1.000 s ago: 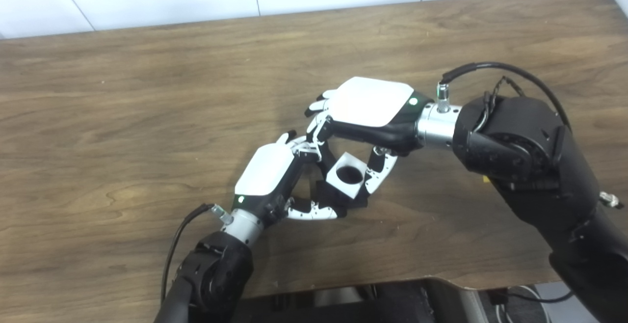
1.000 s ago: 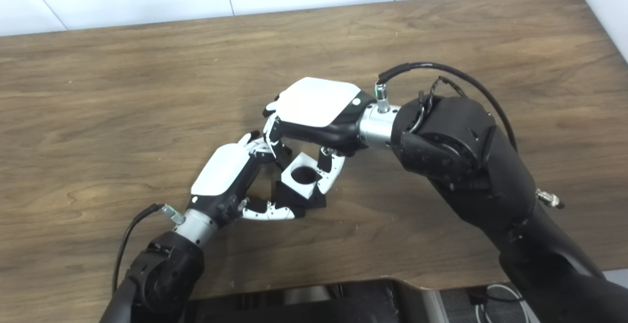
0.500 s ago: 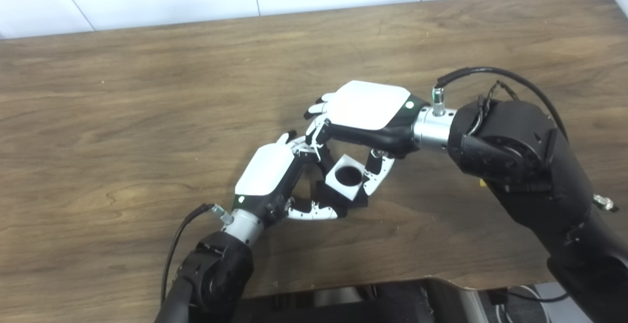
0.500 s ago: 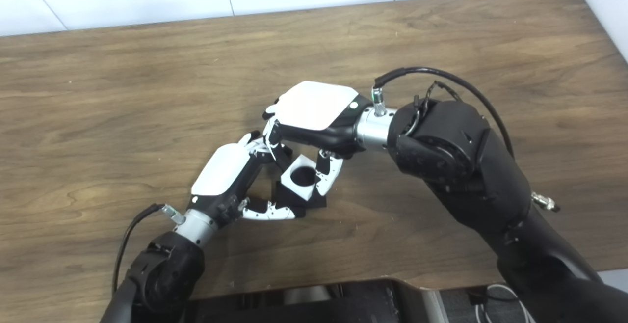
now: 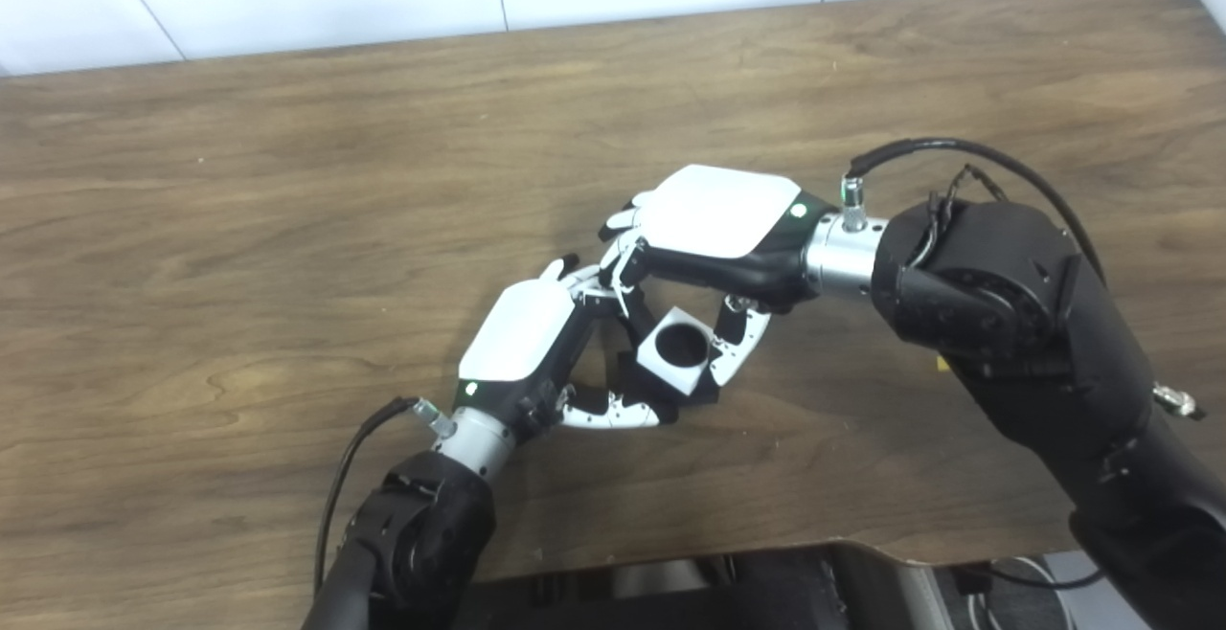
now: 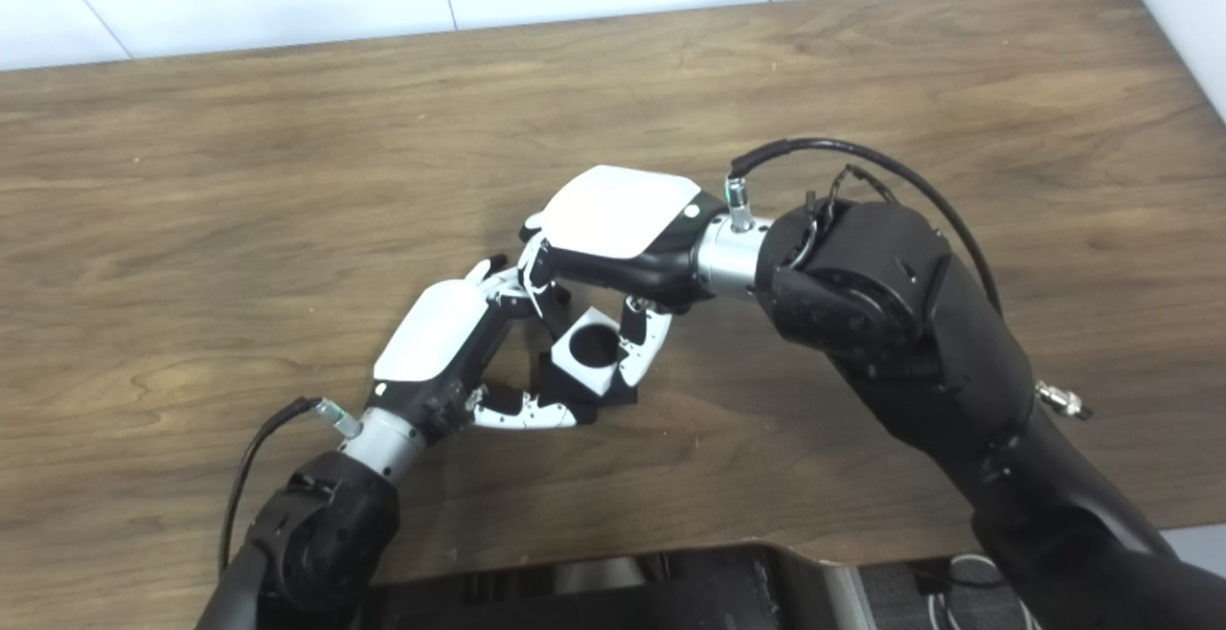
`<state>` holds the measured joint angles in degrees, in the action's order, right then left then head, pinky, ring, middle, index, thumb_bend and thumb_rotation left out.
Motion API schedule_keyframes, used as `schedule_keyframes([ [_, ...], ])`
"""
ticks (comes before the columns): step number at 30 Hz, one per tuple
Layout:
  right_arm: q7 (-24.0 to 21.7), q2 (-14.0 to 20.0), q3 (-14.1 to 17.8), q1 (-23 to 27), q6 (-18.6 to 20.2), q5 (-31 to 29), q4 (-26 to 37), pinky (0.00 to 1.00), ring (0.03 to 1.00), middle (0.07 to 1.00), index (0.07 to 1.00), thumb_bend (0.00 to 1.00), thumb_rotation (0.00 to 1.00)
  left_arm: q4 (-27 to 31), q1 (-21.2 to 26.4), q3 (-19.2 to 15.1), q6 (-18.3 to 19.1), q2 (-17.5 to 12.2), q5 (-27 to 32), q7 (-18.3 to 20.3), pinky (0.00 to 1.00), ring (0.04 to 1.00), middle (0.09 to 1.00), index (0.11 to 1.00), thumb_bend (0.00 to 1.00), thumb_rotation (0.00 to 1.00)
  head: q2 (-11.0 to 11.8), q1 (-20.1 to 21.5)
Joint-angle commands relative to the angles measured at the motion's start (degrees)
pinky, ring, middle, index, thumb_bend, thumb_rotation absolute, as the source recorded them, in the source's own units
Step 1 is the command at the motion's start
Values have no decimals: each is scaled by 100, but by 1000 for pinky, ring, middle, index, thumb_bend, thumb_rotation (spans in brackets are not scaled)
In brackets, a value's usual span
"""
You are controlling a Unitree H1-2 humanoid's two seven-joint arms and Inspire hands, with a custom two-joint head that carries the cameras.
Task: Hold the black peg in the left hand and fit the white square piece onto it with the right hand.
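White square piece point(image 5: 678, 348), round dark hole, atop black peg point(image 5: 640, 383)

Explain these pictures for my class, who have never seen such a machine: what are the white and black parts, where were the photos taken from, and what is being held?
This is a humanoid robot at a wooden table. Both pictures come from two cameras side by side on its head, looking down, so they show one scene from slightly different spots. The black arms rising from the bottom edge end in mechanical hands with white backs. The left hand grips a black peg, mostly hidden by the fingers. The right hand holds a white square piece with a round hole, pressed down on top of the black part. Whether it is fully seated cannot be told.
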<state>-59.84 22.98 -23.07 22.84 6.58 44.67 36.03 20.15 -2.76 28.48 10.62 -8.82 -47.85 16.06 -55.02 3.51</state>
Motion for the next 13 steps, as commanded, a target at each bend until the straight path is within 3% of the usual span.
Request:
schedule_keyframes([
  [1, 74, -1, 108, 223, 47, 10, 122, 927, 918, 811, 594, 982, 232, -105, -123, 59, 139, -30, 43, 285, 1000, 873, 787, 485, 521, 49, -4, 4],
  [13, -17, 5, 195, 284, 274, -72, 194, 954, 927, 809, 526, 991, 200, -82, -117, 54, 159, -41, 26, 315, 1000, 871, 784, 485, 521, 49, -14, 17],
])
